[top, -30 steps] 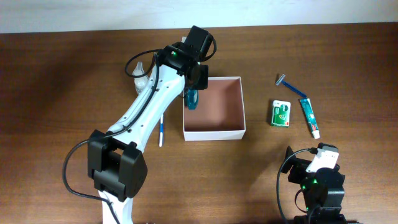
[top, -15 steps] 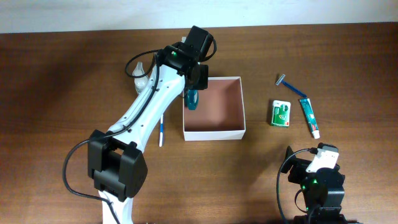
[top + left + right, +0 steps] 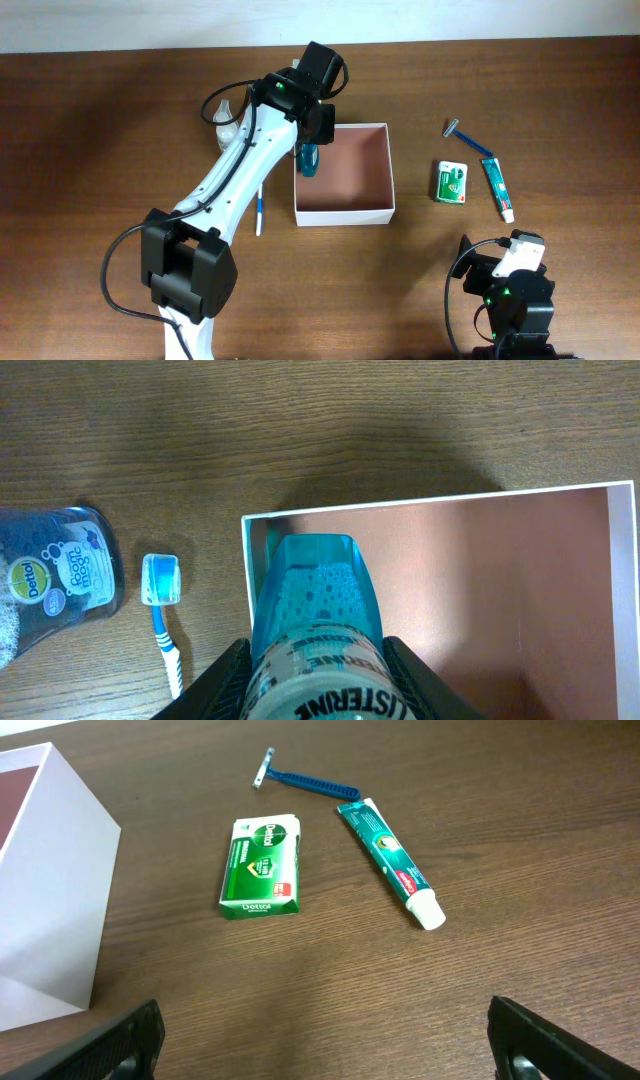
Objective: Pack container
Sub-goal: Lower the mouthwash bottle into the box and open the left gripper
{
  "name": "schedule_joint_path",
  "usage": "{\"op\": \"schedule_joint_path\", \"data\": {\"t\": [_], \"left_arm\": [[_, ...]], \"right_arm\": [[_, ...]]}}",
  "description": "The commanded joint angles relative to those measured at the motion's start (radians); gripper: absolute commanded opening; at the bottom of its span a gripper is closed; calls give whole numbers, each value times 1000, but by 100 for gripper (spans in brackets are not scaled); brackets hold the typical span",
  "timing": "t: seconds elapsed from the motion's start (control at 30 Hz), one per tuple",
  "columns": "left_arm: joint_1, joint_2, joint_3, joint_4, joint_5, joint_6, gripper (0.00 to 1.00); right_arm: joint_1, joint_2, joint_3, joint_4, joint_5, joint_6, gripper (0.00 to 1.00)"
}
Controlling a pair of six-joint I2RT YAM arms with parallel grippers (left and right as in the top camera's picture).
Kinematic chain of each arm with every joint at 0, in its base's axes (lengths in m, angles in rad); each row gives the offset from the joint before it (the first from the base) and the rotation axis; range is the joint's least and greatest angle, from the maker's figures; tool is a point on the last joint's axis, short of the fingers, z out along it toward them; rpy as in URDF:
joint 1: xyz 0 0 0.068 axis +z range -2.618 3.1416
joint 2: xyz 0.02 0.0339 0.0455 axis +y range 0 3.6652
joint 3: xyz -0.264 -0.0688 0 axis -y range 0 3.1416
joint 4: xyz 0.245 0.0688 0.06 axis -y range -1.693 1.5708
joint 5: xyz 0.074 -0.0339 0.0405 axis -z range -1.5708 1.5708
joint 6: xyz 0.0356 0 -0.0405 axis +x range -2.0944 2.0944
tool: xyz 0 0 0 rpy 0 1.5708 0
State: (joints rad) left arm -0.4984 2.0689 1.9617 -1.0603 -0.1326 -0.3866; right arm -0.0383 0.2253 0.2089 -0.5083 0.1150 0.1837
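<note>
The container (image 3: 375,210) is a square white-walled box with a pinkish-brown inside at the table's middle; it also shows in the left wrist view (image 3: 500,590) and the right wrist view (image 3: 45,900). My left gripper (image 3: 318,680) is shut on a teal mouthwash bottle (image 3: 315,600) and holds it over the box's left inner edge (image 3: 308,158). My right gripper (image 3: 325,1040) is open and empty above bare wood at the front right, near the green soap packet (image 3: 260,867), toothpaste tube (image 3: 390,863) and blue razor (image 3: 305,782).
A blue-and-white toothbrush (image 3: 260,208) lies left of the box, also in the left wrist view (image 3: 162,610). A clear soap bottle (image 3: 55,570) lies beside it. The packet (image 3: 452,182), tube (image 3: 497,187) and razor (image 3: 468,139) lie right of the box.
</note>
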Motion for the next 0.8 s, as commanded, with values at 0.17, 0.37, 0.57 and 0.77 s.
{"op": "schedule_joint_path", "data": {"t": [0.17, 0.37, 0.57, 0.77], "left_arm": [[-3, 38, 29, 2, -25, -13, 33], [-3, 57, 29, 2, -25, -13, 33], [-3, 57, 29, 5, -25, -13, 33], [-3, 57, 29, 5, -23, -13, 51]], "right_arm": [[4, -7, -3, 3, 13, 5, 99], [4, -7, -3, 3, 13, 5, 99], [4, -7, -3, 3, 13, 5, 99], [4, -7, -3, 3, 13, 5, 99]]}}
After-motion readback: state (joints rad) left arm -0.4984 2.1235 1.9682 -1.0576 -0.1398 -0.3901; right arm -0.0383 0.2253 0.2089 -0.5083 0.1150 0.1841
